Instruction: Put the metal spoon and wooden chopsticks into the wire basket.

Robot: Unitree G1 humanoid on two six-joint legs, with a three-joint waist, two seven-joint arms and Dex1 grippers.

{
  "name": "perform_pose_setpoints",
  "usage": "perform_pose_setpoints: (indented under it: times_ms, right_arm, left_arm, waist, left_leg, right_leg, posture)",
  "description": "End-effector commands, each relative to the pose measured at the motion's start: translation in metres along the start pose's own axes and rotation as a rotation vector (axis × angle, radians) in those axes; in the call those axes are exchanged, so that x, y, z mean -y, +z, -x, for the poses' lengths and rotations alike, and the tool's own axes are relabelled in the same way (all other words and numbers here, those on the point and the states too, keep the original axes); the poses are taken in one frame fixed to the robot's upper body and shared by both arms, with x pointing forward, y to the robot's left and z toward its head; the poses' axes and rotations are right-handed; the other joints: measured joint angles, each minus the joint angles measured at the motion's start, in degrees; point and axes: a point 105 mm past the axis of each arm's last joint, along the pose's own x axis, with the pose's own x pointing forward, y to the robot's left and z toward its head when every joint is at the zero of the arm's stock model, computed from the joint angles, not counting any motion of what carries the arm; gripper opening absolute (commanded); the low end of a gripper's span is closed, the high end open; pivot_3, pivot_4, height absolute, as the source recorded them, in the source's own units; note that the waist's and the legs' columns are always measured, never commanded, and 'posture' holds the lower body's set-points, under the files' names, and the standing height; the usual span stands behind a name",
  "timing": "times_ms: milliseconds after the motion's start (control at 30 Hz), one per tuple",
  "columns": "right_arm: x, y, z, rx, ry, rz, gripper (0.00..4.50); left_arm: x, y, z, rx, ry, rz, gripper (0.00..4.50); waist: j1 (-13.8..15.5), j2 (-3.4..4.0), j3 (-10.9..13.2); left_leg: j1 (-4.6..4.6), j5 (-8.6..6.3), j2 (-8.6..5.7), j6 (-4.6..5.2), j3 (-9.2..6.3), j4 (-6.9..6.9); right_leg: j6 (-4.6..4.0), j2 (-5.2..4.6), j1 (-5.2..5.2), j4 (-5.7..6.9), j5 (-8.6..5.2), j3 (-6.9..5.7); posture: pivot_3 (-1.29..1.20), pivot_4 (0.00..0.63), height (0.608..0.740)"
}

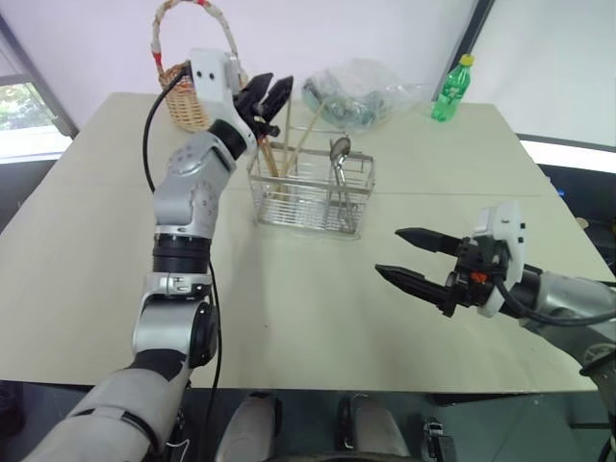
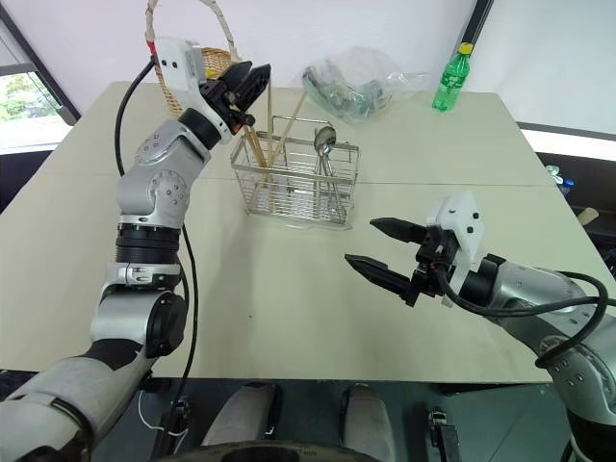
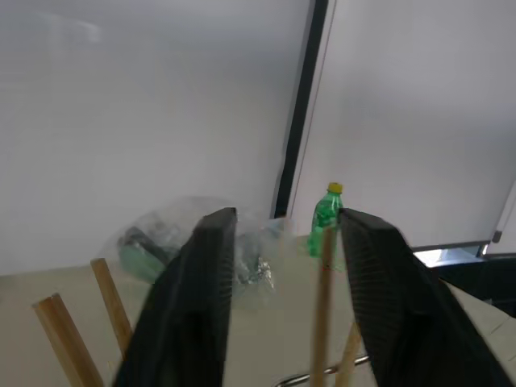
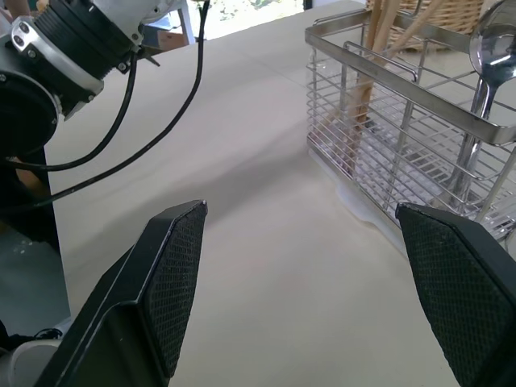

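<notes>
The wire basket (image 1: 300, 202) stands upright at the middle of the table. The metal spoon (image 1: 339, 150) stands in its right compartment, bowl up. Several wooden chopsticks (image 1: 288, 133) stand in the left part, leaning at different angles. My left gripper (image 1: 274, 89) hovers at the tops of the chopsticks, open. In the left wrist view one chopstick (image 3: 322, 306) rises in the gap between its fingers, close to one finger (image 3: 379, 274), with two more chopsticks (image 3: 109, 294) off to the side. My right gripper (image 1: 389, 251) hangs open and empty over the table, to the right of the basket and nearer to me.
A round wicker basket (image 1: 185, 104) with a tall handle sits behind my left gripper. A crumpled clear plastic bag (image 1: 358, 89) and a green bottle (image 1: 451, 91) stand at the table's far edge. Bare table (image 1: 289, 318) lies in front of the wire basket.
</notes>
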Motion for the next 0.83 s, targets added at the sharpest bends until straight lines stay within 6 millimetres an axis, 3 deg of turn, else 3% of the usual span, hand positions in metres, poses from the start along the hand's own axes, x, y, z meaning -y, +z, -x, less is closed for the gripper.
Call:
perform_pose_setpoints:
  times_ms: [33, 67, 267, 433, 567, 733, 833]
  right_arm:
    - [0.002, 0.01, 0.0, 0.034, 0.001, 0.035, 3.87]
    - [0.003, 0.009, 0.0, 0.03, -0.001, 0.04, 3.87]
    - [0.025, 0.011, 0.003, -0.003, -0.055, 0.115, 3.87]
    - [0.046, 0.022, 0.007, -0.004, -0.089, 0.171, 3.87]
    - [0.052, 0.026, 0.004, 0.003, -0.069, 0.185, 3.87]
    - [0.052, 0.027, -0.005, 0.007, -0.022, 0.2, 3.87]
    - [0.052, 0.028, -0.008, 0.02, -0.008, 0.205, 3.87]
  left_arm:
    - [0.004, 0.022, 0.004, 0.061, -0.008, -0.028, 4.15]
    - [0.002, 0.023, 0.006, 0.053, -0.007, -0.026, 4.44]
    - [-0.011, 0.036, 0.034, -0.103, -0.099, -0.147, 4.44]
    - [-0.028, 0.043, 0.097, -0.374, -0.271, -0.39, 4.44]
    - [-0.038, 0.053, 0.131, -0.486, -0.306, -0.452, 4.44]
    - [-0.046, 0.054, 0.152, -0.551, -0.282, -0.477, 4.44]
    - [-0.04, 0.05, 0.16, -0.586, -0.302, -0.49, 4.44]
  waist:
    - [0.0, 0.0, 0.0]
    - [0.0, 0.0, 0.0]
    - [-0.6, 0.11, 0.0]
    - [-2.1, 0.25, 0.1]
    - [-1.7, 0.28, 0.1]
    - [-1.3, 0.31, 0.2]
    - [-1.5, 0.33, 0.2]
  left_leg:
    - [0.0, 0.0, 0.0, 0.0, 0.0, 0.0]
    - [0.0, 0.0, -0.01, 0.0, 0.0, 0.0]
    - [0.03, 0.0, -0.05, 0.01, 0.01, -0.01]
    - [0.05, 0.0, -0.01, 0.01, 0.01, -0.1]
    - [0.04, 0.0, 0.12, 0.01, -0.05, -0.1]
    - [0.04, -0.01, 0.09, 0.02, -0.18, -0.06]
    - [0.02, -0.01, 0.09, 0.02, -0.15, -0.08]
  right_leg:
    - [0.0, 0.0, 0.01, 0.0, 0.0, 0.0]
    - [0.0, 0.0, 0.01, 0.0, 0.0, 0.0]
    - [0.0, 0.04, -0.02, 0.03, 0.0, -0.01]
    - [-0.14, 0.09, -0.08, 0.07, -0.08, 0.0]
    - [-0.32, 0.03, -0.1, 0.06, -0.18, 0.01]
    - [-0.36, -0.05, -0.04, -0.02, -0.2, -0.02]
    - [-0.36, -0.07, -0.06, -0.02, -0.2, 0.01]
  posture:
    - [0.0, 0.15, 0.666]
    - [0.0, 0.15, 0.666]
    - [0.0, 0.15, 0.666]
    - [0.0, 0.15, 0.666]
    - [0.0, 0.15, 0.666]
    - [0.0, 0.15, 0.666]
    - [0.0, 0.15, 0.666]
